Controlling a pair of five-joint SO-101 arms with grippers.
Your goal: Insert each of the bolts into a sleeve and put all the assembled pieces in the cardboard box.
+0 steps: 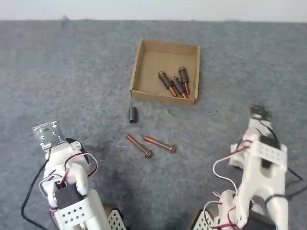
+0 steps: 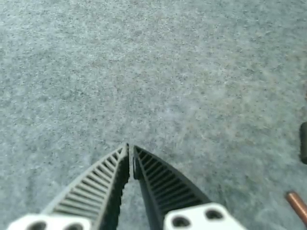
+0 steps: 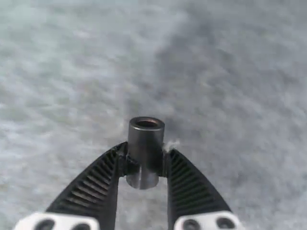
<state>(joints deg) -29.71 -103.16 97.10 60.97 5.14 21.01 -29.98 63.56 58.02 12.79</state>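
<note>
Gripping a dark sleeve (image 3: 146,136) between its ribbed fingers (image 3: 96,184), the right gripper (image 3: 145,150) is clamped on it above the grey carpet (image 1: 57,72), and the sleeve's open bore shows at its far end. That arm stands at 5 o'clock on the table. The other arm is at 7 o'clock; the left gripper (image 2: 131,148) has its fingers together with nothing between them, over bare carpet. At 12 o'clock sits the cardboard box (image 1: 144,72), with three assembled pieces (image 1: 176,85) lying close together in its 4 o'clock part. A loose sleeve (image 1: 133,114) stands just off the box's 7 o'clock corner. Two copper bolts (image 1: 159,143) lie near each other at 6 o'clock from it, mid-table.
</note>
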